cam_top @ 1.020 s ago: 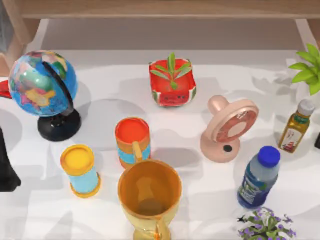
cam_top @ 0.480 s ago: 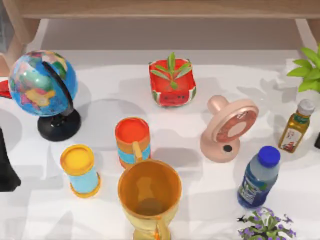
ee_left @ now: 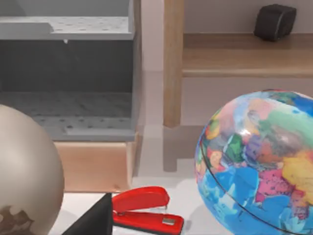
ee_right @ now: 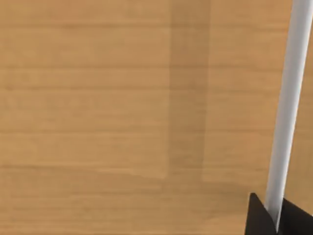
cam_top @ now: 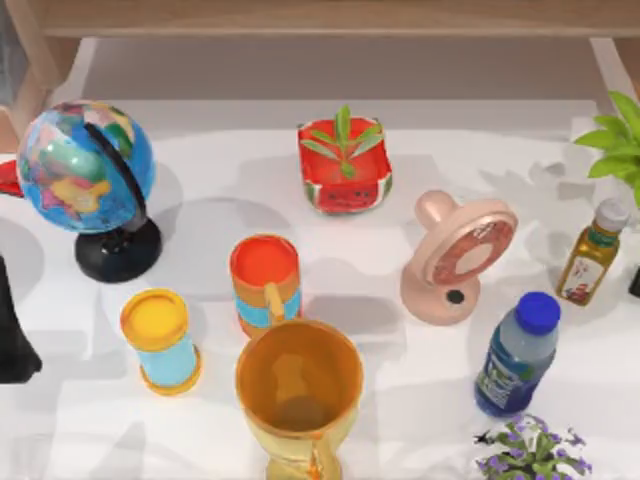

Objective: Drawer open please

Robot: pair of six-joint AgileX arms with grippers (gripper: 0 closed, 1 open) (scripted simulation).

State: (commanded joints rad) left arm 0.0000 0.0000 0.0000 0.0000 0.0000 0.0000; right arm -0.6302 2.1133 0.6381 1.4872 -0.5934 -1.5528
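The right wrist view looks straight at the drawer's light wooden front, very close. A white bar handle runs along that front. My right gripper has its two dark fingertips pressed on either side of the handle, shut on it. My left arm is parked at the table's left edge beside the globe, and a dark part of its gripper appears in the left wrist view.
The white table carries a globe, a yellow-lidded can, an orange-blue mug, a gold cup, a watermelon planter, a pink fan, an oil bottle, a blue-capped bottle and a red stapler. A wooden shelf runs along the back.
The green leafy plant at the top view's right edge is still in the same spot. Everything else on the table stayed put.
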